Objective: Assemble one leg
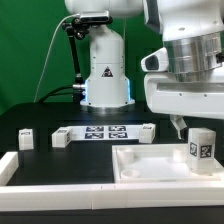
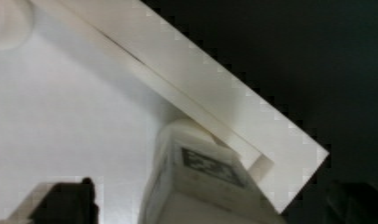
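From the exterior view's left, a small white plastic block (image 1: 25,137) sits on the black table (image 1: 35,118), then the marker board (image 1: 100,132), then a large flat white recessed panel (image 1: 150,165), at whose right edge the small stubby white tagged plastic leg (image 1: 198,148) (image 2: 207,170) stands upright, just beside the two-finger gripper (image 1: 183,126), and the jaws are spread.

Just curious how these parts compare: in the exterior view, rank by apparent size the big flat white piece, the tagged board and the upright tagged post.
1. The flat white piece, clearly largest.
2. The marker board.
3. The leg, smallest; it stands nearer the camera than the board, so it may really be smaller still.
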`<state>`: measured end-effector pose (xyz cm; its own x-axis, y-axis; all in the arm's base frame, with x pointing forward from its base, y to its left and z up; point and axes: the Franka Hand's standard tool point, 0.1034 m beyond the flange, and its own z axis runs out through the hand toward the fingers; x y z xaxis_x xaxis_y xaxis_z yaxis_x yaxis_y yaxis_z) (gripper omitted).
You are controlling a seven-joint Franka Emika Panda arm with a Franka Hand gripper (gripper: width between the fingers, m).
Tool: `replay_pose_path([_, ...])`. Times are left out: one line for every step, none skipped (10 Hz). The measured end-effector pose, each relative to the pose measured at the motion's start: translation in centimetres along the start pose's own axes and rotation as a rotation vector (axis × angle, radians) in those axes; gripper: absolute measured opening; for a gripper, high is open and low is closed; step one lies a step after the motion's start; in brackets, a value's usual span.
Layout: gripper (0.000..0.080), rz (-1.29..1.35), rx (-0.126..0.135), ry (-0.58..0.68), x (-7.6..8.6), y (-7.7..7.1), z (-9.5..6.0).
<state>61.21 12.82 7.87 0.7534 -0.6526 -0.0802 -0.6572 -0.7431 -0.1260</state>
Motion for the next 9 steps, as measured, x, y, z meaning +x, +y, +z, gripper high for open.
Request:
replay_pose_path([0.0648, -0.137, -0.009, 0.008, 0.12, 0.02, 0.01])
replay_pose_path([0.0649, -0.242, -0.015, 0.012, 0.25, 0.07, 0.03])
replay_pose_path([0.0649, -0.365, -0.023, 0.017, 0.42, 0.19, 0.05])
replay_pose_path([0.0649, -0.481, -0.026, 0.026, 0.59, 0.21, 0.05])
replay_pose_path([0.0649, -0.569, -0.030, 0.047, 0.62, 0.07, 0.13])
replay_pose_path([0.0649, -0.647, -0.036, 0.063, 0.54, -0.03, 0.25])
replay_pose_path([0.0649, -0.761, -0.037, 0.070, 0.70, 0.16, 0.36])
replay_pose_path([0.0649, -0.847, -0.040, 0.068, 1.07, 0.56, 0.38])
replay_pose_path([0.0647, -0.872, -0.042, 0.068, 1.09, 0.57, 0.38])
